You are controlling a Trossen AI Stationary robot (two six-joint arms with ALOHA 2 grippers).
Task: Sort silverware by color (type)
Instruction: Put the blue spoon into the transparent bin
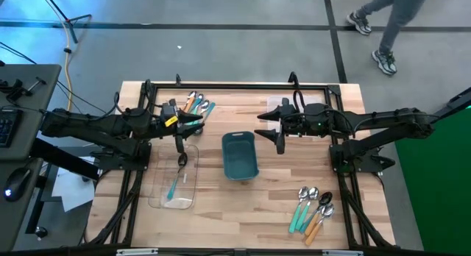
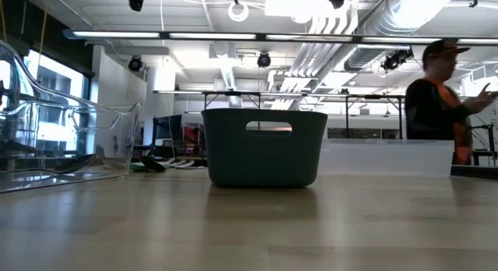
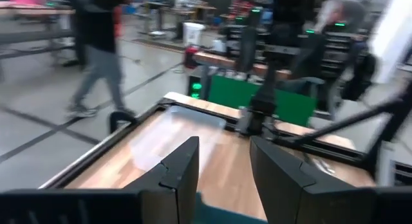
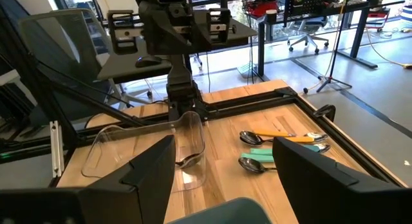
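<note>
Wooden table (image 1: pixel 243 204): one teal bin (image 1: pixel 240 155), two spoon clusters (image 1: pixel 197 103) (image 1: pixel 312 209).

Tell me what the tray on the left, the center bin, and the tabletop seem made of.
The tray looks like clear glossy plastic: the wood shows through it. The bin appears to be matte teal plastic, molded, with a cut-out handle visible in the low view. The tabletop looks like light wood with strip-like boards and a smooth finish.
</note>
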